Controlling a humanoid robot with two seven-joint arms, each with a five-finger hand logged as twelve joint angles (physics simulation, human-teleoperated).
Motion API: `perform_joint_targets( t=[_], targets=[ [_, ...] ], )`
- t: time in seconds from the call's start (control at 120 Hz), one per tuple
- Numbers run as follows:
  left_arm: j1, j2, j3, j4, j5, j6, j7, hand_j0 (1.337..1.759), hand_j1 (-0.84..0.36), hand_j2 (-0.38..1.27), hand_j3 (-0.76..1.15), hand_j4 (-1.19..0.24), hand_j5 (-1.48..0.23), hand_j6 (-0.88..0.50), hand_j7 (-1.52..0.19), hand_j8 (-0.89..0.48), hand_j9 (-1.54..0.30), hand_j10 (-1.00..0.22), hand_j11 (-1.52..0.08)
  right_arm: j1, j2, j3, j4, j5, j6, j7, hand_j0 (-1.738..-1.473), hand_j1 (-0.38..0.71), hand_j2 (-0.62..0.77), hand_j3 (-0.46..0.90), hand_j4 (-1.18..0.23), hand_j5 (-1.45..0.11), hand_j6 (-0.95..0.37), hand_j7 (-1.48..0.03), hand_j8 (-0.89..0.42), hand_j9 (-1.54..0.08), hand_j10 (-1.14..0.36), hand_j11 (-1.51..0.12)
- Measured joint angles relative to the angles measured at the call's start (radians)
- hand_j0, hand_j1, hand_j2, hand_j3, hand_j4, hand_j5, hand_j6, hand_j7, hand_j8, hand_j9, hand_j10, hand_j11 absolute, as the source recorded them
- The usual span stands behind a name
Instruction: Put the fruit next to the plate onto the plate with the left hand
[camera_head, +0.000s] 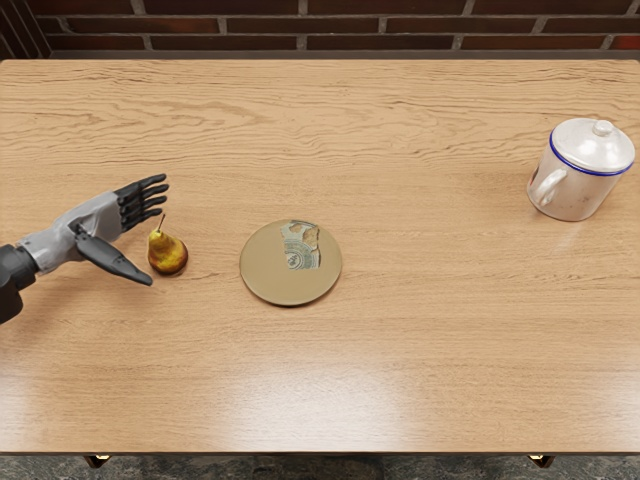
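The pear (167, 253) is standing upright just left of the plate (290, 262), apart from it. I'm judging it light, firm and smooth-skinned, so I'm aiming for its wide belly. My left hand (115, 225) is flanking it, fingers spread, thumb low, holding nothing.

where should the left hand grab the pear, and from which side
Grip the pear around its wide lower belly, from the picture's left, where the open left hand is. It stands upright; its neck and stem look too slim to hold.
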Motion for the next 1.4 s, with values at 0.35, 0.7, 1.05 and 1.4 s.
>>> perform_joint_targets(
  t=[0.35,0.7,1.05,1.4],
  targets=[
    [-0.002,0.001,-0.005,-0.017,0.001,-0.002,0.0,1.658,0.33,0.01,0.0,-0.02,-0.03,-0.02,-0.03,-0.02,-0.03,-0.02,-0.03,0.0,0.0,0.0,0.0,0.0,0.0,0.0,-1.658,-0.35,0.0,0.0,0.0,0.0,0.0,0.0,0.0,0.0,0.0,0.0],
    [0.019,-0.047,-0.034,-0.024,-0.006,0.052,0.0,1.658,0.33,0.01,0.0,-0.02,-0.03,-0.02,-0.03,-0.02,-0.03,-0.02,-0.03,0.0,0.0,0.0,0.0,0.0,0.0,0.0,-1.658,-0.35,0.0,0.0,0.0,0.0,0.0,0.0,0.0,0.0,0.0,0.0],
    [0.035,-0.059,-0.041,-0.026,-0.007,0.119,0.0,1.658,0.33,0.01,0.0,-0.02,-0.03,-0.02,-0.03,-0.02,-0.03,-0.02,-0.03,0.0,0.0,0.0,0.0,0.0,0.0,0.0,-1.658,-0.35,0.0,0.0,0.0,0.0,0.0,0.0,0.0,0.0,0.0,0.0],
    [0.051,-0.059,-0.029,-0.073,-0.005,0.12,0.0,1.658,0.33,0.01,0.0,-0.02,-0.03,-0.02,-0.03,-0.02,-0.03,-0.02,-0.03,0.0,0.0,0.0,0.0,0.0,0.0,0.0,-1.658,-0.35,0.0,0.0,0.0,0.0,0.0,0.0,0.0,0.0,0.0,0.0]
  ],
)
